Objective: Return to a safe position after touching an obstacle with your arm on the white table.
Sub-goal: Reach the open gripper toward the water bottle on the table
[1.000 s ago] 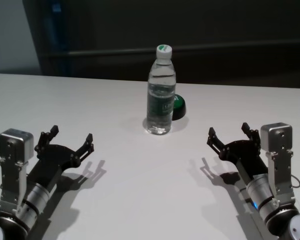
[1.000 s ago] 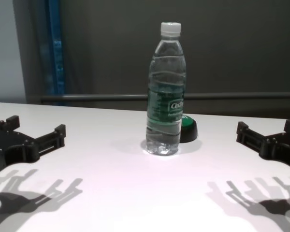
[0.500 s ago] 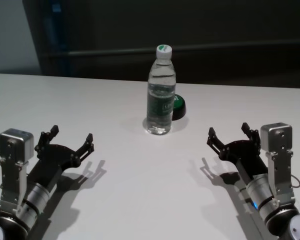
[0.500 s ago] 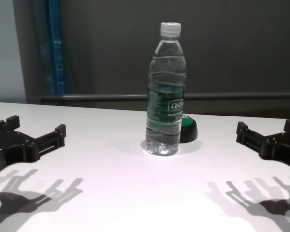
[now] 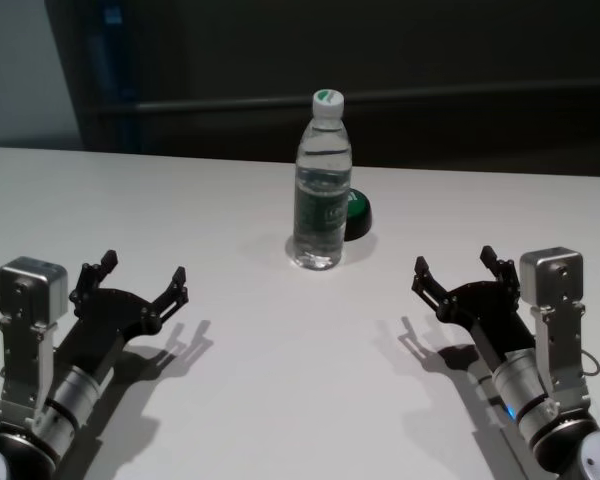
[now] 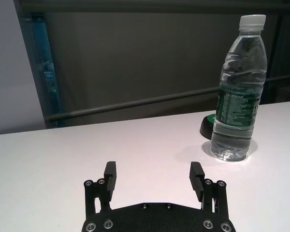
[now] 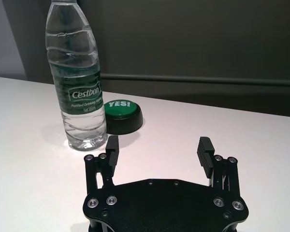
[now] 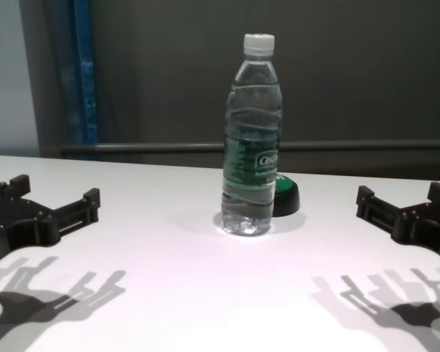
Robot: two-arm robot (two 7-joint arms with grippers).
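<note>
Both pincers well short of bottle (image 5: pixel 322 185)

Bottle mid-table, a gripper to either side.
The water bottle (image 5: pixel 322 184) stands upright on the white table (image 5: pixel 280 380), the button (image 5: pixel 356 215) just behind-right; left gripper (image 5: pixel 140 277) and right gripper (image 5: pixel 454 268) sit nearer, well apart.

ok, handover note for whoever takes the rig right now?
Left gripper: open, empty, low over the table on its near left.
Right gripper: open, empty, near right.
Bottle: upright at table centre, clear of both arms; green button sits just behind it to the right.
Done: not clear from these views whether the bottle has been touched.
Left: confirm the touch, then keep both arms back.
</note>
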